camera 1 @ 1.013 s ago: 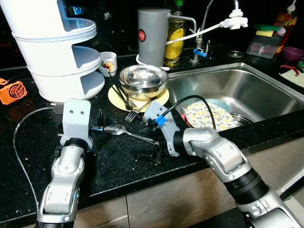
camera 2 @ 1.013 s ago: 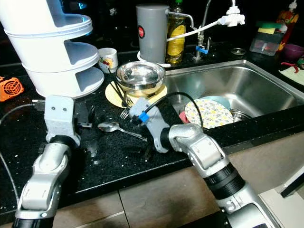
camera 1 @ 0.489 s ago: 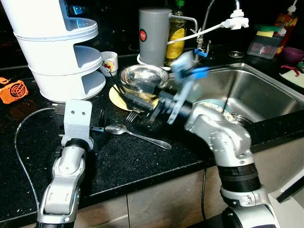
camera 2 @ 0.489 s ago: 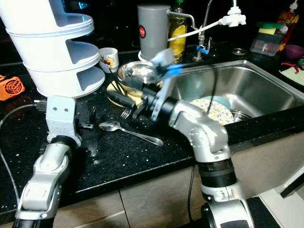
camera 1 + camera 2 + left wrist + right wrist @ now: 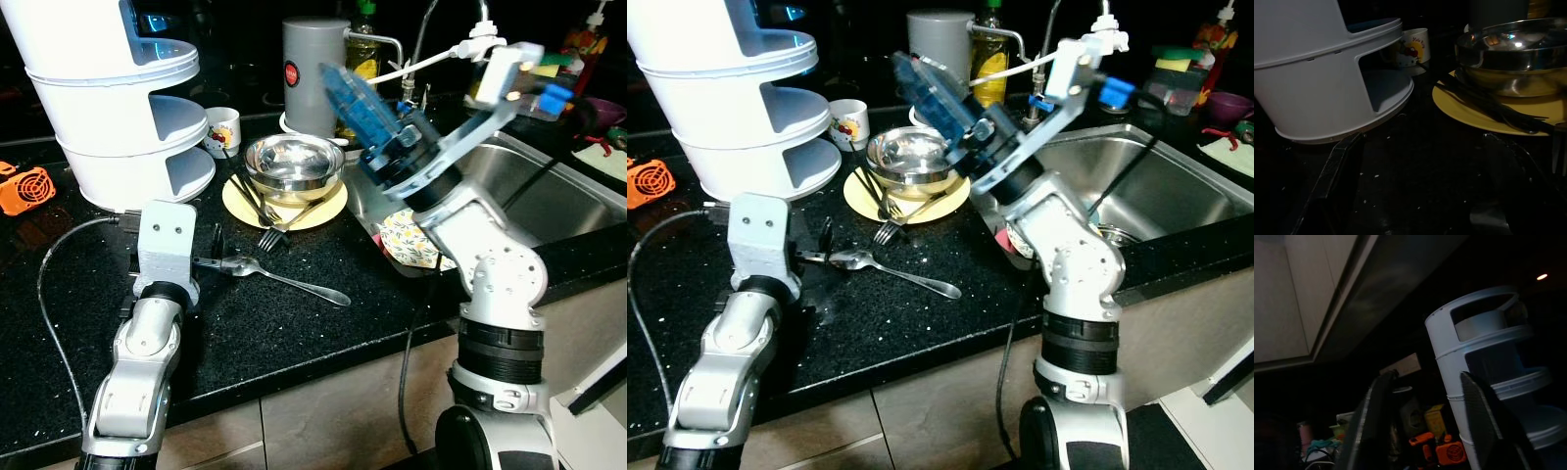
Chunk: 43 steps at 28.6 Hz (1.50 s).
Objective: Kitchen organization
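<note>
Steel spoon (image 5: 279, 278) lies at left gripper's (image 5: 208, 257) jaws.

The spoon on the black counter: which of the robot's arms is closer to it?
Left. The left end effector sits low on the counter right at the bowl end of the spoon, fingers open. The right end effector is raised high above the counter, tilted upward, open and empty.

Head views evenly lit from above, glare on the steel bowl (image 5: 294, 162) and sink (image 5: 549, 186); raised right end effector (image 5: 358, 98) motion-blurred; both wrist views dim, underexposed, near fingers soft.
</note>
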{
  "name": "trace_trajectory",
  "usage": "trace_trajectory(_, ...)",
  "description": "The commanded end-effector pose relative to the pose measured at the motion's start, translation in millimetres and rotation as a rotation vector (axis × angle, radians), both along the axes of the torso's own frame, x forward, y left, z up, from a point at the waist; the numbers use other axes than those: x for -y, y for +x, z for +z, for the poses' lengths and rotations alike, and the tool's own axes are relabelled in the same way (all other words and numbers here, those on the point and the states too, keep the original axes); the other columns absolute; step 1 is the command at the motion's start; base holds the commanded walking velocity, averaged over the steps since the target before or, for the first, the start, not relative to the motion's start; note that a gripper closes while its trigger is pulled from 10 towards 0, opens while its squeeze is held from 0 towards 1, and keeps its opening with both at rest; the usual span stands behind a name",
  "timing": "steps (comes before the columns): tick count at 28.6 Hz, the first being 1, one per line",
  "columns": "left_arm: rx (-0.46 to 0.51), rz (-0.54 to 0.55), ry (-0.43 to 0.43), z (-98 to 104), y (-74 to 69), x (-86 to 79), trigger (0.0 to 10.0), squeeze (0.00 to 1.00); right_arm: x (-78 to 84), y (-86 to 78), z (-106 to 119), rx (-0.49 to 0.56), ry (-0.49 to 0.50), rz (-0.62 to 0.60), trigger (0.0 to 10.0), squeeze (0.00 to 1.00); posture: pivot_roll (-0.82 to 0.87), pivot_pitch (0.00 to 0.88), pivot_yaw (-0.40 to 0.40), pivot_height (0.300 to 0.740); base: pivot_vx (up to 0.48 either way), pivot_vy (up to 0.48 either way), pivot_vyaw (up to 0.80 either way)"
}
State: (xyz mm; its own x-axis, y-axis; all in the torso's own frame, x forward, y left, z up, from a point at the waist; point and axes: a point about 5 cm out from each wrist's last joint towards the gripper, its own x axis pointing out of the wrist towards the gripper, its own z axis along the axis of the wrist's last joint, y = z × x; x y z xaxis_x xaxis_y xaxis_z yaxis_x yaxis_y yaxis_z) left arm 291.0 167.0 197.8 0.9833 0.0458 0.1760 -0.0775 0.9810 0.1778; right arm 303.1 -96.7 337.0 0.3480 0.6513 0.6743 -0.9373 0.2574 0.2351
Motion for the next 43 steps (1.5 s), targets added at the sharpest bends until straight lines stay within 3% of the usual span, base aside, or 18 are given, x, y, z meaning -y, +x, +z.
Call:
trace_trajectory(1, 0.005, -0.017, -0.010, 1.2, -0.2, 3.7, 10.0, 0.00, 0.8, -3.6, 3.4, 0.013, 0.027, 0.012, 0.0, 0.00, 0.05, 0.000, -0.012, 0.740, 0.000, 0.000, 0.00)
trace_trajectory(9, 0.006, -0.020, -0.009, 1.3, 0.2, 5.0, 10.0, 0.00, 3.6, -4.5, 8.3, 0.017, 0.049, 0.017, 0.0, 0.00, 0.05, 0.000, -0.013, 0.740, 0.000, 0.000, 0.00)
trace_trajectory(12, 0.007, -0.020, -0.011, 1.4, 0.4, 5.1, 10.0, 0.00, 3.6, -4.4, 7.8, 0.016, 0.006, -0.003, 0.0, 0.00, 0.05, 0.000, -0.015, 0.740, 0.000, 0.000, 0.00)
trace_trajectory(13, 0.006, -0.020, -0.012, 1.3, 0.6, 5.2, 10.0, 0.00, -3.1, -1.2, 1.1, -0.024, -0.083, -0.008, 2.1, 0.00, 0.05, 0.000, -0.015, 0.740, 0.000, 0.000, 0.00)
trace_trajectory(14, 0.006, -0.020, -0.012, 1.3, 0.7, 5.3, 10.0, 0.00, -4.9, -0.5, -0.8, -0.035, -0.105, -0.007, 2.1, 0.00, 0.05, 0.000, -0.015, 0.740, 0.000, 0.000, 0.00)
trace_trajectory(15, 0.006, -0.021, -0.012, 1.3, 0.7, 5.3, 10.0, 0.00, -10.5, 0.0, -7.2, -0.017, -0.213, -0.045, 10.0, 1.00, 0.05, 0.000, -0.013, 0.740, 0.000, 0.000, 0.00)
trace_trajectory(16, 0.006, -0.022, -0.012, 1.3, 0.8, 5.5, 10.0, 0.00, -17.4, -1.2, -16.1, 0.014, -0.348, -0.070, 10.0, 1.00, 0.05, 0.000, -0.014, 0.740, 0.000, 0.000, 0.00)
trace_trajectory(17, 0.006, -0.022, -0.012, 1.3, 0.8, 5.5, 10.0, 0.00, -17.4, -1.2, -16.1, 0.014, -0.348, -0.070, 10.0, 1.00, 0.05, 0.000, -0.014, 0.740, 0.000, 0.000, 0.00)
trace_trajectory(18, 0.006, -0.022, -0.012, 1.3, 0.9, 5.6, 10.0, 0.00, -21.9, -2.3, -23.2, 0.036, -0.443, -0.083, 10.0, 1.00, 0.05, 0.000, -0.014, 0.740, 0.000, 0.000, 0.00)
trace_trajectory(19, 0.006, -0.023, -0.012, 1.3, 1.3, 5.6, 10.0, 0.00, -31.2, -3.6, -46.5, 0.085, -0.724, -0.111, 10.0, 1.00, 0.05, 0.000, -0.013, 0.740, 0.000, 0.000, 0.00)
trace_trajectory(20, 0.006, -0.023, -0.012, 1.3, 1.3, 5.6, 10.0, 0.00, -31.2, -3.6, -46.5, 0.085, -0.724, -0.111, 10.0, 1.00, 0.05, 0.000, -0.013, 0.740, 0.000, 0.000, 0.00)
trace_trajectory(22, 0.008, -0.024, -0.011, 1.6, 1.7, 5.6, 10.0, 0.00, -33.7, -2.0, -67.2, 0.096, -0.924, -0.129, 10.0, 1.00, 0.05, 0.000, -0.013, 0.740, 0.000, 0.000, 0.00)
trace_trajectory(30, 0.009, -0.028, -0.013, 2.0, 1.8, 6.7, 10.0, 0.00, -34.8, -1.9, -92.9, 0.037, -1.115, -0.119, 10.0, 1.00, 0.05, 0.000, -0.014, 0.740, 0.000, 0.000, 0.00)
trace_trajectory(32, 0.009, -0.028, -0.013, 1.8, 1.7, 6.9, 10.0, 0.00, -32.3, 2.2, -102.9, 0.026, -1.221, -0.158, 10.0, 1.00, 0.05, 0.000, -0.014, 0.740, 0.000, 0.000, 0.00)
trace_trajectory(39, 0.010, -0.031, -0.015, 2.1, 2.0, 8.1, 10.0, 0.00, -28.8, 11.7, -116.5, -0.080, -1.297, -0.208, 10.0, 1.00, 0.05, 0.000, -0.016, 0.740, 0.000, 0.000, 0.00)
trace_trajectory(40, 0.010, -0.031, -0.015, 2.0, 2.0, 8.2, 10.0, 0.00, -28.0, 13.9, -118.5, -0.112, -1.299, -0.218, 10.0, 0.35, 0.05, 0.000, -0.016, 0.740, 0.000, 0.000, 0.00)
trace_trajectory(43, 0.010, -0.030, -0.016, 1.9, 1.9, 8.3, 10.0, 0.00, -27.4, 15.6, -120.2, -0.145, -1.301, -0.225, 10.0, 0.35, 0.05, 0.000, -0.016, 0.740, 0.000, 0.000, 0.00)
